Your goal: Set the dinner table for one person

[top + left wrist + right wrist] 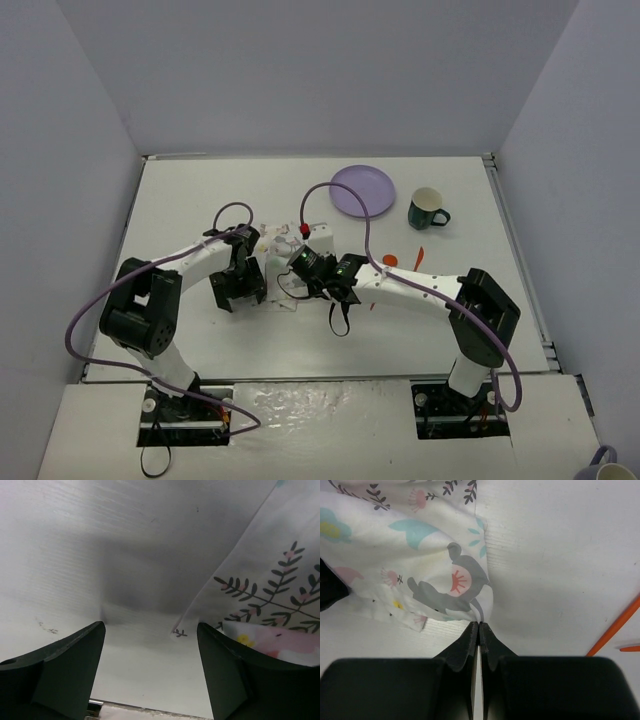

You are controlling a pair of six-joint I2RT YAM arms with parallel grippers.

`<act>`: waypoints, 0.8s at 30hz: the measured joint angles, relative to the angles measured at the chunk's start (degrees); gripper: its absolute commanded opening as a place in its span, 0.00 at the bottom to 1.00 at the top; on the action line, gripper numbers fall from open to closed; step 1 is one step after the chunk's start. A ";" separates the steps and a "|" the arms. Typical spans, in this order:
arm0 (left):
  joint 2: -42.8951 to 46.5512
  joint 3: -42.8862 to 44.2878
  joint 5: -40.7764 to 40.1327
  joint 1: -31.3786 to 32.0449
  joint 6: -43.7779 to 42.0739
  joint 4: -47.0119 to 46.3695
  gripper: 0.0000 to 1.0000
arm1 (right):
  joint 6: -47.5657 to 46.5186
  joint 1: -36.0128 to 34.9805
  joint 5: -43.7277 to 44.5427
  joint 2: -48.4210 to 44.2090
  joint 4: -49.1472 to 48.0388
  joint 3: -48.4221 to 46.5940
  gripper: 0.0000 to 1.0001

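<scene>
The large flat matte white dinner table (200,200) spans the whole work area beneath both arms. Near its middle lies a crumpled white cloth placemat (410,545) printed with animals and leafy sprigs. A round lilac plate (362,190) sits toward the far edge, with a dark green mug (427,209) just to its right. The left gripper (150,630) hangs over the placemat's corner, jaws wide apart and holding nothing. The right gripper (478,626) is pressed fully closed at the cloth's edge; whether it pinches fabric is unclear. A thin orange utensil (615,625) lies nearby.
</scene>
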State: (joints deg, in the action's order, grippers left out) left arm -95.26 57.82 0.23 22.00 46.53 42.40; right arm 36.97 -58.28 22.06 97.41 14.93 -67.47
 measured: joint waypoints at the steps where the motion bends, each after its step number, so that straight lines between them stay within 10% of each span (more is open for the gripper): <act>1: -0.56 0.07 0.74 0.00 0.22 -0.44 0.49 | -0.03 -0.03 0.02 -0.13 -0.01 0.18 0.00; 12: -4.21 3.25 3.65 -0.04 0.34 -0.87 0.41 | -0.85 -0.18 0.00 -1.96 0.36 2.45 0.00; 24: -5.16 4.20 5.60 -0.11 0.29 -1.91 0.00 | -0.83 0.13 -0.41 -4.11 0.31 2.59 0.00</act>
State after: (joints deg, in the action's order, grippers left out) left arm -100.42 62.03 5.83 21.89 46.82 40.49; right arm 36.14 -58.15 21.65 93.30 15.25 -64.88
